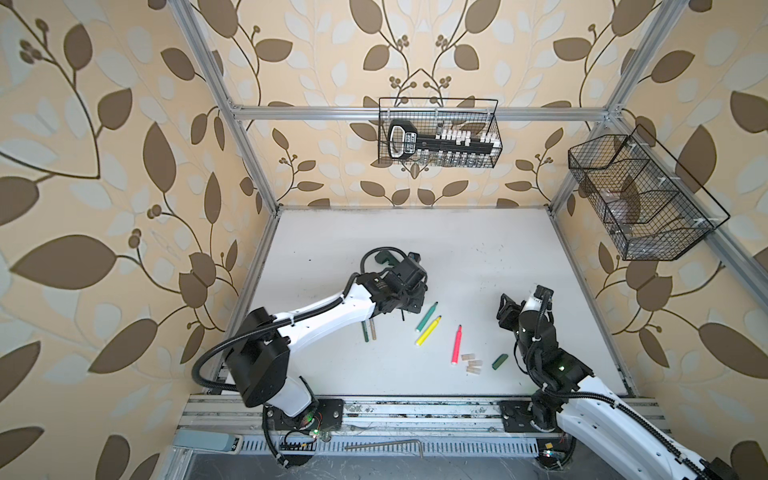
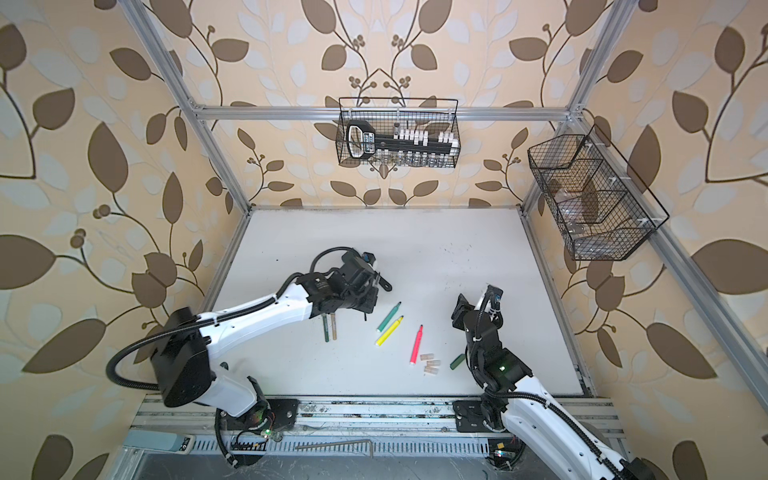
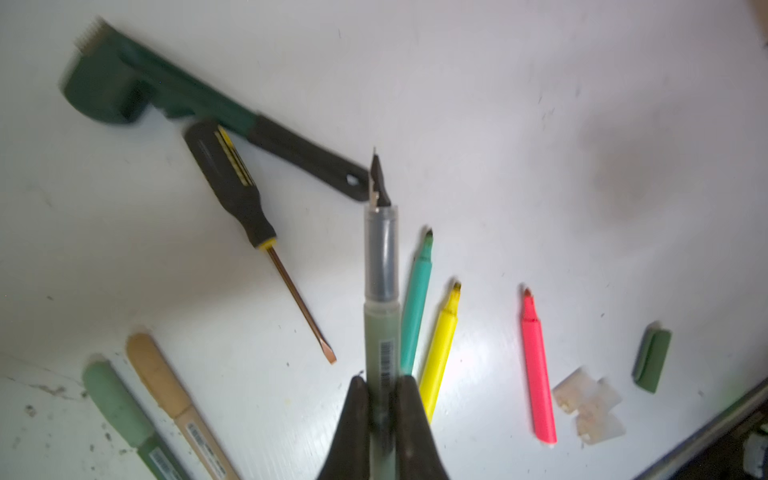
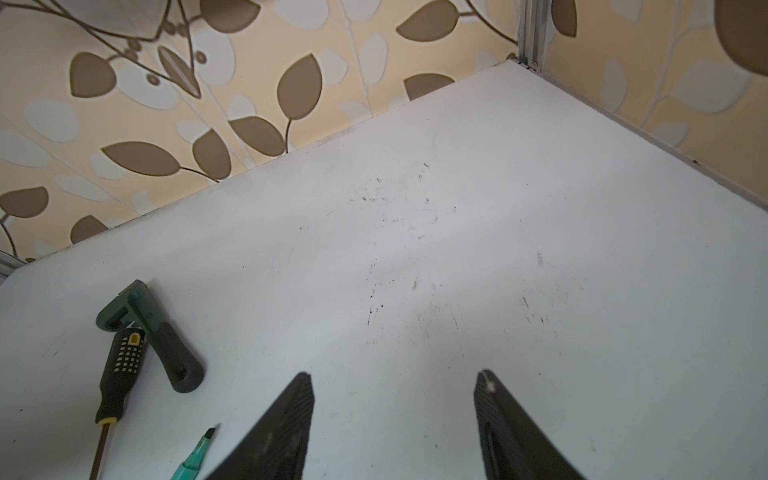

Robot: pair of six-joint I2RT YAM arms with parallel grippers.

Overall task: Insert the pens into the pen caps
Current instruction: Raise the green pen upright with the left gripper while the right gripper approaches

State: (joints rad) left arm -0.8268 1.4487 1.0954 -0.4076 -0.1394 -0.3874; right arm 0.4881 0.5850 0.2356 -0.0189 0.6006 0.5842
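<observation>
Lying farthest left on the white table (image 1: 457, 249), upper ends hidden under the left arm: one green pen (image 1: 366, 333), capped, and one gold-brown pen (image 1: 373, 331), capped, side by side and nearly touching, both set along the 12-to-6 line. Next, the left gripper (image 3: 382, 380), closed tight on the barrel of the grey-green pen (image 3: 381, 266); that pen is uncapped with its dark nib bare, and the wrist hides it in both top views. Under and beside the same wrist: one dark green wrench (image 3: 187, 95) with a black handle, its head showing at 11 o'clock of the wrist in a top view (image 1: 382, 259); one black-handled screwdriver (image 3: 232, 183), butt just beside the wrench shaft, contact not discernible. At 5 o'clock of the left gripper: one teal green pen (image 1: 427, 316) and one bright yellow pen (image 1: 428, 331), both uncapped, parallel and close together, nibs toward 1 o'clock. At 4 o'clock of that pair, apart from it: one neon pink pen (image 1: 457, 344), uncapped, nib toward 12 o'clock. Just beside its rear end, at 3 o'clock: three pale translucent caps (image 1: 478, 363), clustered. At 3 o'clock of the cluster, alone and near the right arm: one dark green cap (image 1: 500, 361). At 12 o'clock of that cap, the right gripper (image 4: 395, 374), jaws spread wide, nothing between them, bare table beneath.
</observation>
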